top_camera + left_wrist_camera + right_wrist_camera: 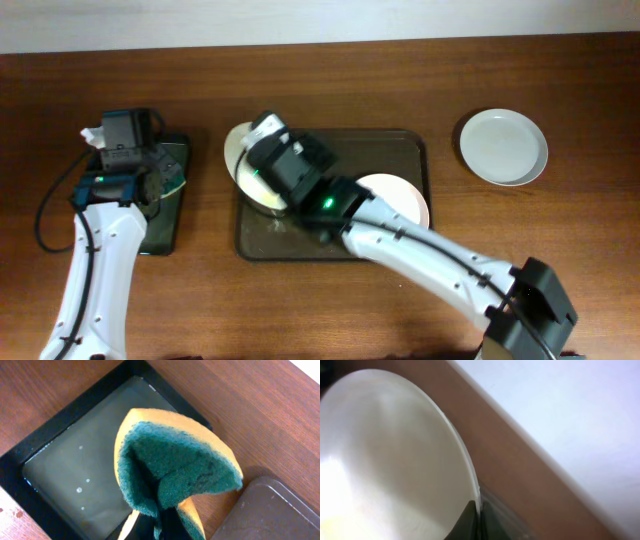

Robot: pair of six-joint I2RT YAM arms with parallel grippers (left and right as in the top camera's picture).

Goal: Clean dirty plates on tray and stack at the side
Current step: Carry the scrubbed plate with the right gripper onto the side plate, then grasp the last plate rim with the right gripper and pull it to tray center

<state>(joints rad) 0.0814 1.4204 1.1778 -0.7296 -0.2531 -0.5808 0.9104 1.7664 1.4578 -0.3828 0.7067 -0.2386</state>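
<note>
The dark brown tray [410, 150] lies mid-table. My right gripper [262, 165] is shut on the rim of a white plate [237, 150], held tilted over the tray's left end. In the right wrist view the plate [385, 460] fills the left, with the fingers [479, 520] pinching its edge. A second plate [405, 195] lies flat on the tray's right part, half hidden by the right arm. A third plate [503, 146] sits on the table at the far right. My left gripper [160, 527] is shut on a folded yellow and green sponge [175, 465] above the small black tray [75, 470].
The narrow black tray [165, 215] holding shallow water lies left of the brown tray, under the left arm. A corner of the brown tray [270, 510] shows in the left wrist view. A black cable [45, 215] loops at the far left. A white wall edges the table's far side.
</note>
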